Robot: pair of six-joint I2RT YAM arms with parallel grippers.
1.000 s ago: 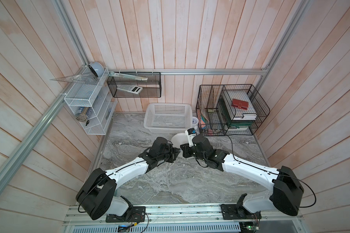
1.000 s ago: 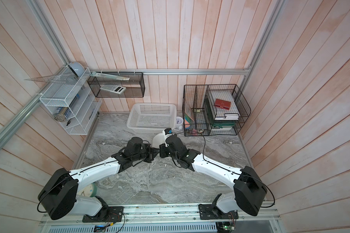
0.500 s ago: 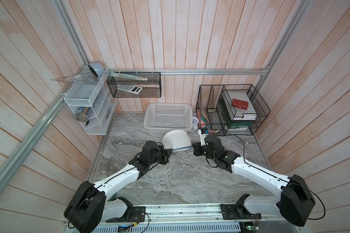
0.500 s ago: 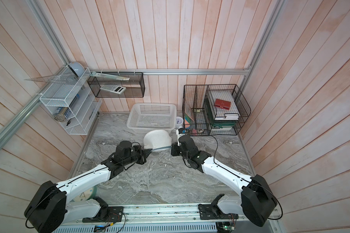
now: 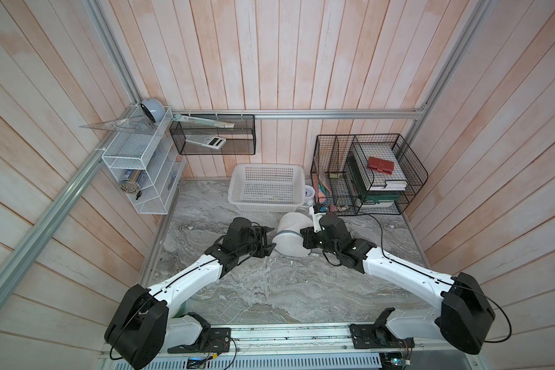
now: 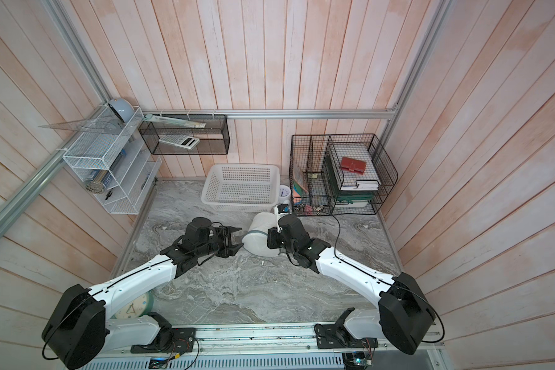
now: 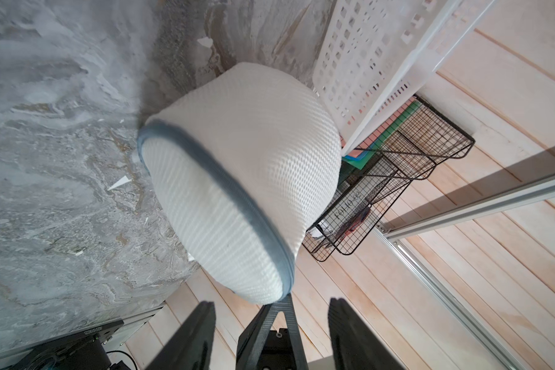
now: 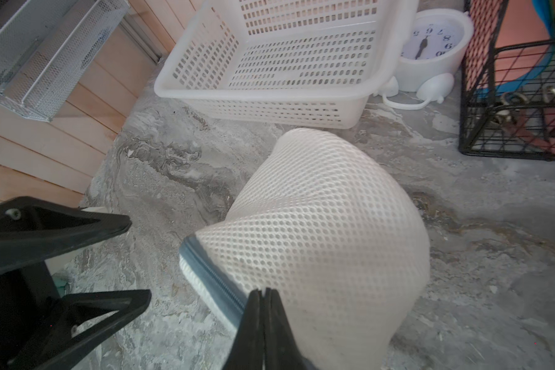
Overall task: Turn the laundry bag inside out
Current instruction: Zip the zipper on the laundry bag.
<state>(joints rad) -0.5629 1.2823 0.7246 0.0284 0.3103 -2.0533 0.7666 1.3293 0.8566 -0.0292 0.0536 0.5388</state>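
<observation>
The left gripper (image 5: 271,237) has just sprung wide and stands just short of the laundry bag (image 5: 289,237), which the right gripper (image 8: 264,293) beyond it alone holds, pinched by its grey rim (image 8: 212,275), likely freeing the left for a fresh hold.

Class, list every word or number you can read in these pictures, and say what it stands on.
"5 6 7 8 9": numerals on the white clock face.
"FOLIO-02", uncertain: tag in the black wire rack.
Print on the black plate: too small to read.
Calculator keys: too small to read.
</observation>
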